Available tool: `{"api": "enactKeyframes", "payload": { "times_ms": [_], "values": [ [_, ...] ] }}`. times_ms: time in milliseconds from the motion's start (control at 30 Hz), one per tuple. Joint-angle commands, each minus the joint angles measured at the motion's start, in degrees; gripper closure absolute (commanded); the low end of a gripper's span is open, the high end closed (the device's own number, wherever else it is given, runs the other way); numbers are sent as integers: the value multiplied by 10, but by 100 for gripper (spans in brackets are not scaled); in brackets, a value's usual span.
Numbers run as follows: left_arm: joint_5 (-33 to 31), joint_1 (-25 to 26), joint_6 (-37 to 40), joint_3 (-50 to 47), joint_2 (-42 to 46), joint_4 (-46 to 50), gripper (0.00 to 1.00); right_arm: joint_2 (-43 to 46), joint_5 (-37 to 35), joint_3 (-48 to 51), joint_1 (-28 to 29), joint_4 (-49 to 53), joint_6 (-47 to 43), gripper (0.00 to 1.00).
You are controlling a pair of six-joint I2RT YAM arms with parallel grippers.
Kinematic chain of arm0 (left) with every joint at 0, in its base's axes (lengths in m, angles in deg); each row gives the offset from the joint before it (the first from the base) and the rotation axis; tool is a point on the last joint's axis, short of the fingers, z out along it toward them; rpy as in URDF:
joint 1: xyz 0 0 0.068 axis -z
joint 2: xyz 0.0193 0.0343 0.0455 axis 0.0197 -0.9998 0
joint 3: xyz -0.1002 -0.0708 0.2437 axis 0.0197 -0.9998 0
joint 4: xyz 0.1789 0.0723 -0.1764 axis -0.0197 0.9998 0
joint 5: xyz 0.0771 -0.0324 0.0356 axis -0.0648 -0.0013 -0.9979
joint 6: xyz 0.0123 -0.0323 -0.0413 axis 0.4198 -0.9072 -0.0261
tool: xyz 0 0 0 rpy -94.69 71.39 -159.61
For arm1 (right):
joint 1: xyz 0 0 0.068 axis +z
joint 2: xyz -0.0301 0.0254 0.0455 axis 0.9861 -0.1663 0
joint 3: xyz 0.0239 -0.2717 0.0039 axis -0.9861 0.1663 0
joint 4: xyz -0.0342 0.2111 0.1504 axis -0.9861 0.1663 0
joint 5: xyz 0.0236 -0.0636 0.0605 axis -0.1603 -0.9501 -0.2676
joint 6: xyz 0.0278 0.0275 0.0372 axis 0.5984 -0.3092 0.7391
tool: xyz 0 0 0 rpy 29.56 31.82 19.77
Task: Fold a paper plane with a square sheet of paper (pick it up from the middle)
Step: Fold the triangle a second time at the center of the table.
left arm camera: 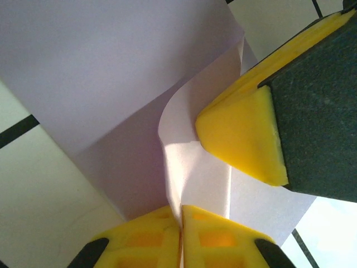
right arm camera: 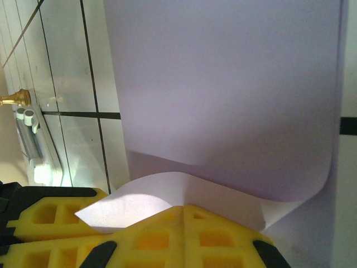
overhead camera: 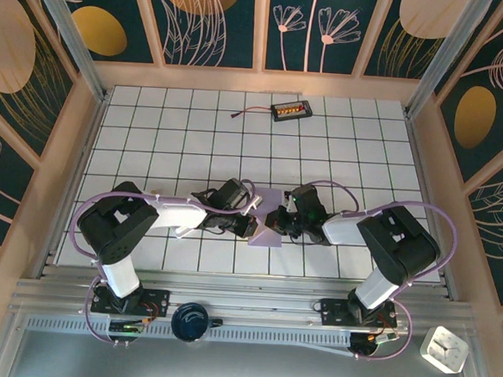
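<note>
Item: square sheet of paper (overhead camera: 265, 232), pale lavender; held at mid-table between both arms, partly bent over; step in hand is apparently an early crease. Left gripper (left arm camera: 181, 223): pressed together, pinching a curled edge. Right gripper (right arm camera: 184, 215): likewise nipping the bent flap. Next move calls for aligning the edges, then pressing flat on the tiled table (overhead camera: 178, 132). Crease line hidden behind the grippers; some sheet corners cut off in the wrist views.

The sheet of paper (overhead camera: 266, 233) was thin, pale lavender and unmarked. It sat near the middle of the tiled worktop (overhead camera: 170, 122), partly flat on the tiles, with one portion raised and curled over in a soft bend, not pressed flat. The left tool (left arm camera: 181, 223) and the right tool (right arm camera: 184, 215) each pinched a lifted part.
</note>
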Motion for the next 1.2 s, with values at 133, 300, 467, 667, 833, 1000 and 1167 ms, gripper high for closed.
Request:
{"api": "enactKeyframes", "payload": {
  "times_ms": [133, 300, 467, 667, 833, 1000, 1167],
  "values": [
    [-30, -4, -3, 10, 47, 47, 74, -5, -7, 19, -5, 11, -23, 100],
    [-6, -1, -48, -18, 95, 35, 66, -4, -7, 21, -7, 14, -25, 100],
    [39, 17, -86, -47, 121, 15, 78, -3, -9, 21, -7, 17, -27, 100],
    [94, 21, -107, -56, 86, -10, 93, -4, -9, 20, -8, 17, -28, 100],
    [97, 21, -107, -52, 60, -19, 95, -1, -11, 19, -8, 21, -29, 100],
    [71, 21, -97, -39, 38, -5, 97, 3, -11, 19, -8, 23, -29, 100],
    [54, 16, -92, -41, 30, 0, 98, 11, -13, 18, -8, 27, -33, 100]
  ]
}}
